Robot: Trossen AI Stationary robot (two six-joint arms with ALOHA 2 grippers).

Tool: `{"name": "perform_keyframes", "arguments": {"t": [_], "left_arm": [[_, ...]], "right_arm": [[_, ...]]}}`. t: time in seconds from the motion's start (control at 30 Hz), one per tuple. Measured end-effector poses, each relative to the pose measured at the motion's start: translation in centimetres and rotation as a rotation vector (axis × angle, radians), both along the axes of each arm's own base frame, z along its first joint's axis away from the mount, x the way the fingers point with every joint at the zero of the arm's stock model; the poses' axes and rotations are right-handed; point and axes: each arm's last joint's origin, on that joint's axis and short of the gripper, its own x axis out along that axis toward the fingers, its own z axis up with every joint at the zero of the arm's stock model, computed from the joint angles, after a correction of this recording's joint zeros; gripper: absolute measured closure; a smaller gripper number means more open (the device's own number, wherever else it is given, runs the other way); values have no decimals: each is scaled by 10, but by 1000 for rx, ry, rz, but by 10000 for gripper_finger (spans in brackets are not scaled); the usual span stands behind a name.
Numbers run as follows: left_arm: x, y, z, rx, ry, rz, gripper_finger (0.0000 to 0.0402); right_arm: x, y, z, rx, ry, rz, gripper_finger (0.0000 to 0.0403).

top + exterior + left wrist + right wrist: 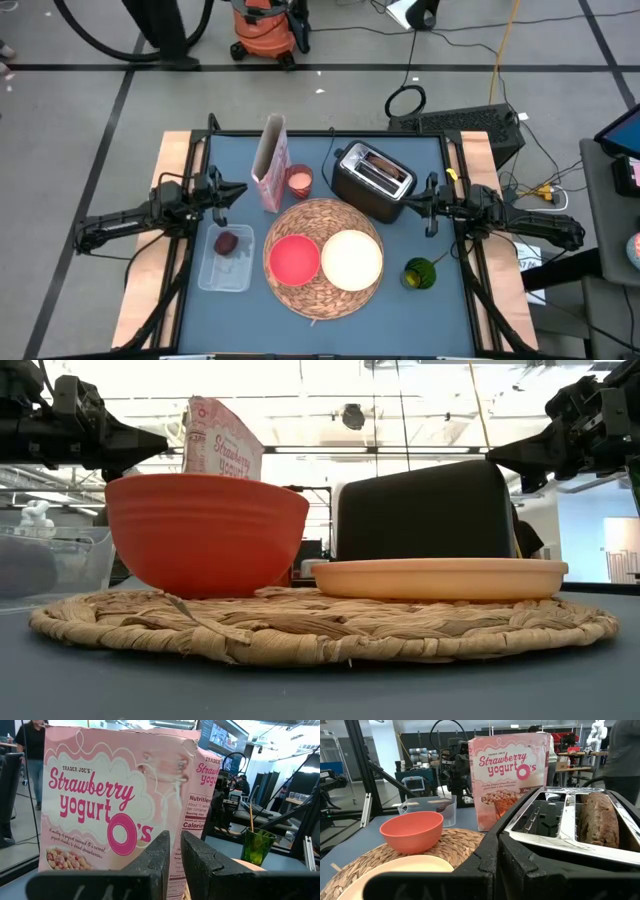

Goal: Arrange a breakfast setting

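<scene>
The round woven straw mat [323,290] lies at the table's near middle. On it stand the small red bowl [293,258] and the cream plate [351,259], side by side. A dark red fruit [226,243] lies in a clear tub [224,270] left of the mat. Browned toast [597,820] stands in a slot of the black toaster [373,181]. A slim gold spoon handle [251,820] sticks up out of a green cup [419,274]. My left gripper [243,190] hovers level at the left, its fingers almost together and bare. My right gripper [408,207] hovers shut at the right.
A pink cereal box [272,163] stands upright behind the mat, with a pink cup [300,181] beside it. The toaster stands right in front of my right gripper. Bare blue tabletop [440,320] lies near the front corners.
</scene>
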Motion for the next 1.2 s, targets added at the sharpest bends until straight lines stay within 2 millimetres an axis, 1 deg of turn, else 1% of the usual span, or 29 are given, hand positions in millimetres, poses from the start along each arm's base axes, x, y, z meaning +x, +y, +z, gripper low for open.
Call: {"name": "perform_keyframes", "arguments": {"t": [0.63, 0.87, 1.2], "left_arm": [[0, 0, 2, 2, -17, 3, 350], [-1, 0, 7, -68, -91, -9, 350], [-1, 0, 7, -115, -102, -17, 348]], "right_arm": [[0, 0, 0, 0, 0, 0, 390], [0, 0, 0, 0, 0, 0, 390], [0, 0, 0, 0, 0, 0, 390]]}}
